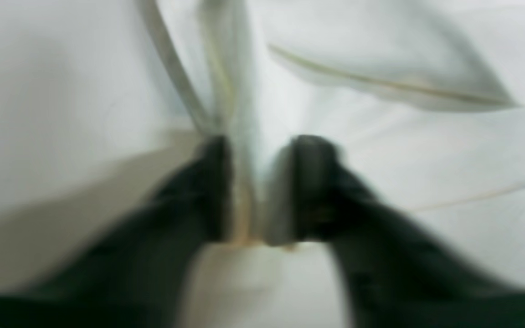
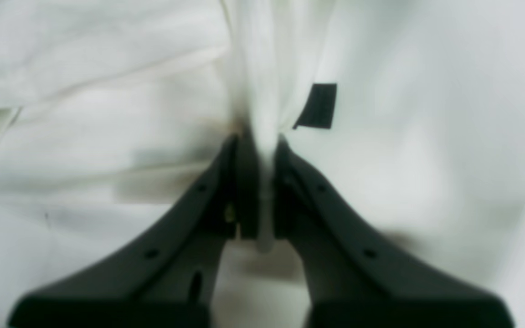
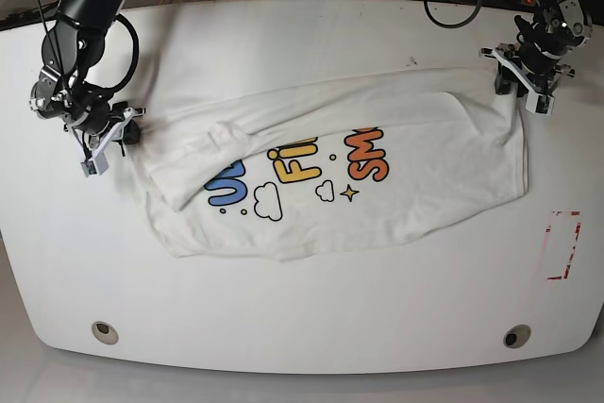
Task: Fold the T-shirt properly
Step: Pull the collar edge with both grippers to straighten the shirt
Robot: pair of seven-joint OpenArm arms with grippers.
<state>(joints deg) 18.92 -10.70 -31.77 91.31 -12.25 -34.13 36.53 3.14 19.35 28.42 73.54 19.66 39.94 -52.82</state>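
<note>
The left tool is clenched on a bunched fold of white cloth, which rises as a narrow pleat between its two dark fingers; that view is blurred. In the base view this tool sits at the far right corner of the T-shirt, pinching its upper edge. The right tool is likewise clamped on a gathered ridge of the same fabric, with a small black tag just beside the pinched fold. From above, the right tool grips the garment's far left end. Between the two tools the T-shirt lies stretched across the white tabletop, its upper part folded over so that the blue, yellow and orange letters are partly covered. Small clouds and a star show under the letters. A red marking lies near the tabletop's right edge, apart from the cloth
</note>
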